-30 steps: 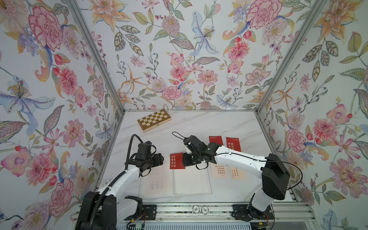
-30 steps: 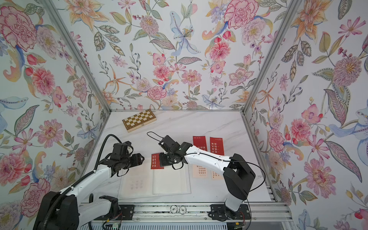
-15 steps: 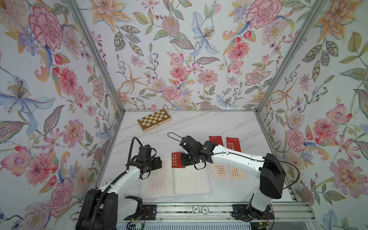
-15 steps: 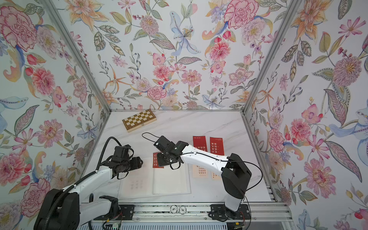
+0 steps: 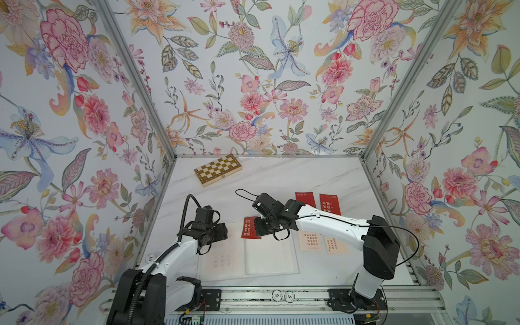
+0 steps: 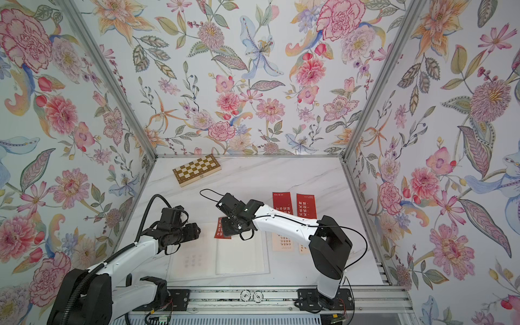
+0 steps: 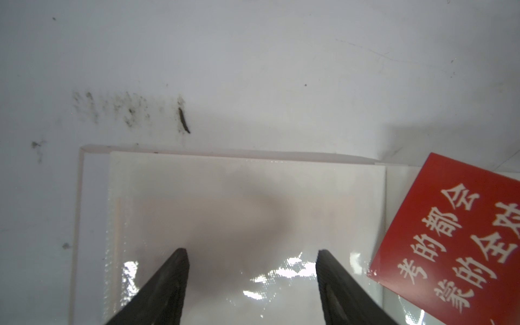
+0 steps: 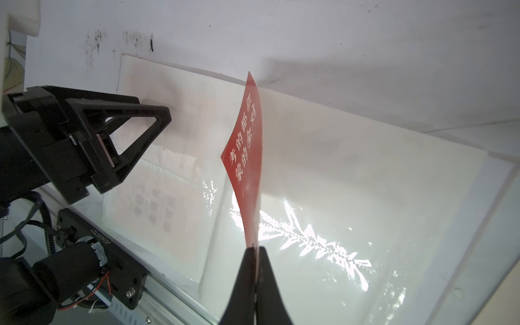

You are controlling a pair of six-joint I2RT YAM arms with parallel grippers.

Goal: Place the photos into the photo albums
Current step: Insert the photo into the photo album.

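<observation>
The photo album [image 5: 270,260] lies open near the table's front edge, with white pages and shiny clear sleeves [image 8: 351,197]. My right gripper [image 8: 256,249] is shut on the edge of a red photo [image 8: 247,146] with white print, held above the far end of the album's middle fold [image 5: 249,232]. My left gripper [image 7: 251,253] hangs open and empty over the left page [image 7: 239,197], beside the red photo [image 7: 455,239]. Faint print of a photo shows through the left page's sleeve [image 5: 222,260]. Two red photos [image 5: 305,198] [image 5: 329,204] and two cream photos [image 5: 309,242] [image 5: 333,244] lie to the album's right.
A checkered wooden chessboard box [image 5: 218,169] lies at the back left of the marble table [image 5: 281,180]. Floral walls close in three sides. A metal rail [image 5: 281,295] with both arm bases runs along the front.
My right wrist has shifted slightly left with the red photo still held. My left gripper has come a little nearer over the album's left page, still open.
</observation>
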